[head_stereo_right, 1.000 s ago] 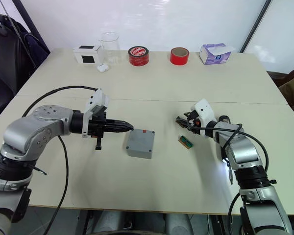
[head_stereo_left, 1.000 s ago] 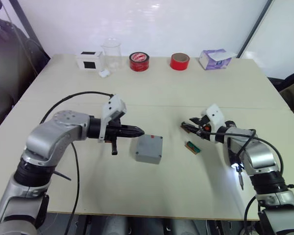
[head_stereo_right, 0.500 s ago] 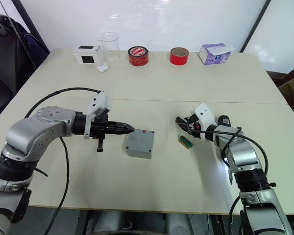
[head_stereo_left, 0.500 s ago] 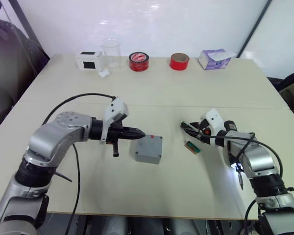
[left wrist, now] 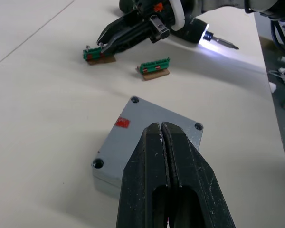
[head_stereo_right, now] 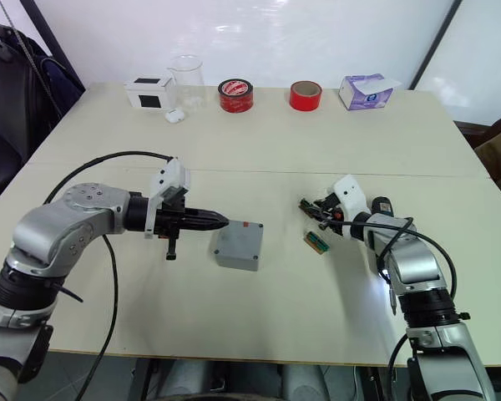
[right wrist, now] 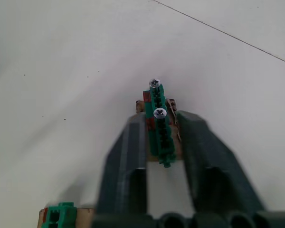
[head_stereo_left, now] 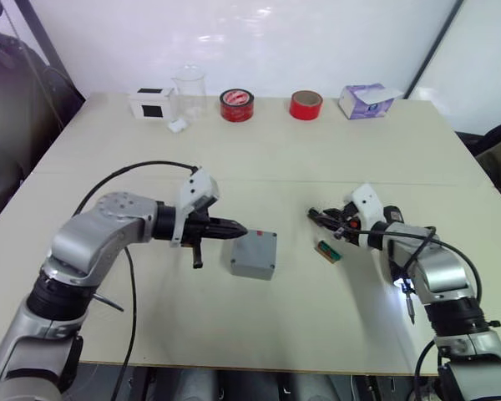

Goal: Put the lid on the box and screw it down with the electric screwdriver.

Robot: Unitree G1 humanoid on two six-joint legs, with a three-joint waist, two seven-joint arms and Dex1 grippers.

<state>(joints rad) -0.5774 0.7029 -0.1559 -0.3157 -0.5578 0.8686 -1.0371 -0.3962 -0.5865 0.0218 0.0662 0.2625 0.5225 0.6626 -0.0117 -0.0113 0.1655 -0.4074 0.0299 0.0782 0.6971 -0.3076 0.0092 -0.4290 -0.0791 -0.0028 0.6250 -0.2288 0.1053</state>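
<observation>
The grey box (head_stereo_left: 253, 255) lies mid-table, its top face bearing a small red mark (left wrist: 122, 123) and corner holes. I cannot tell the lid apart from it. My left gripper (head_stereo_left: 238, 227) is shut and holds nothing, its tips just at the box's left edge. Further right, my right gripper (head_stereo_left: 317, 217) is closing on a small green-brown piece (right wrist: 159, 128) that carries two screws, low over the table. The electric screwdriver (head_stereo_left: 398, 267) runs along my right wrist, white light on, with its bit (left wrist: 225, 43) pointing toward the table's near edge.
Another green-brown piece (head_stereo_left: 327, 251) lies on the table between the box and my right arm. Along the far edge stand a white box with a black label (head_stereo_left: 150, 102), a clear beaker (head_stereo_left: 189, 92), two red tape rolls (head_stereo_left: 236, 104) (head_stereo_left: 306, 104) and a purple tissue box (head_stereo_left: 363, 100).
Both arms have shifted only slightly. The left gripper stays shut at the box's left edge, and the right gripper is closing on the green-brown piece.
</observation>
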